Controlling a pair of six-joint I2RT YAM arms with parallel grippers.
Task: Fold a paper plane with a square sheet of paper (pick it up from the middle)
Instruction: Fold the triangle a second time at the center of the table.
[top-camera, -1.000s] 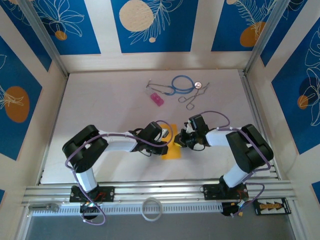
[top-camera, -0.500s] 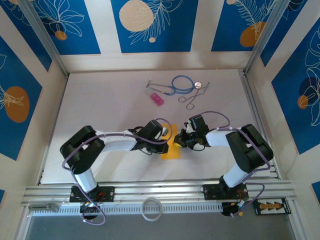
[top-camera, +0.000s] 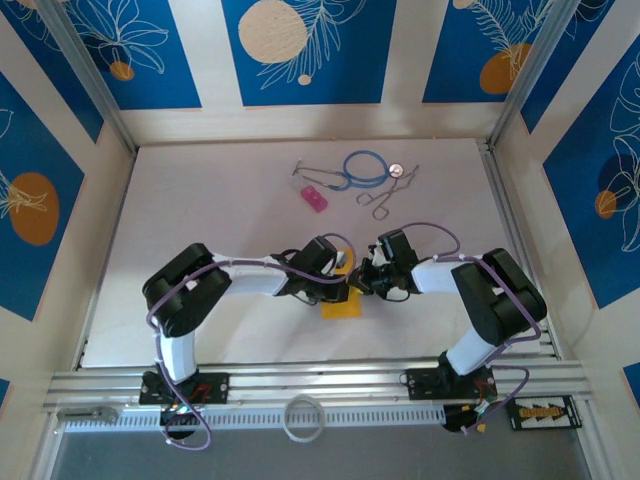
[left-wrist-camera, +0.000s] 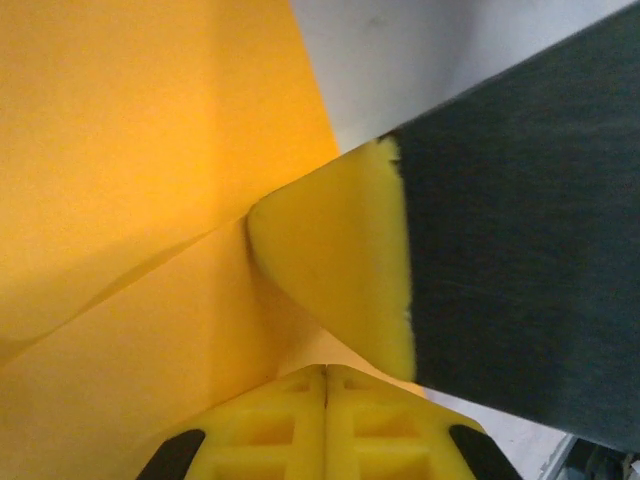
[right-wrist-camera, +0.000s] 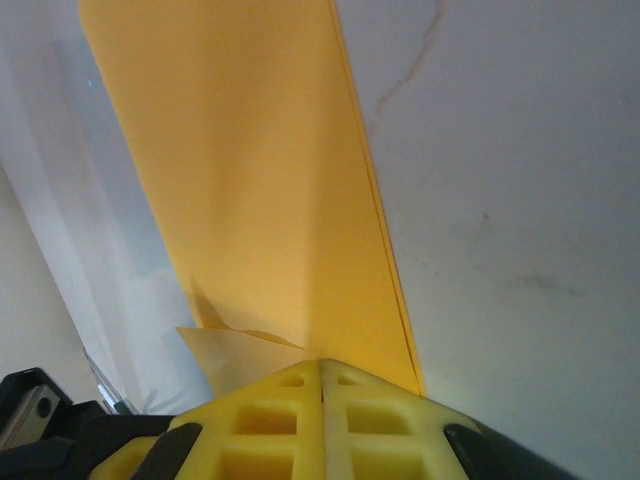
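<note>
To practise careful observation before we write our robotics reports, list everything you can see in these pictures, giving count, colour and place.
folded sheet of paper: one, orange-yellow, near middle of the table, between the grippers
pink block: one, pink, far middle
stethoscope: one, blue tubing with grey metal arms, far middle, right of the pink block
forceps: one, silver, beside the stethoscope
white ring: one, white, below the front rail
table: one, pale grey
wall panels: several, blue with white and orange patterns, around the table
left gripper: one, yellow fingers, shut on the paper
right gripper: one, yellow fingers, shut on the paper
</note>
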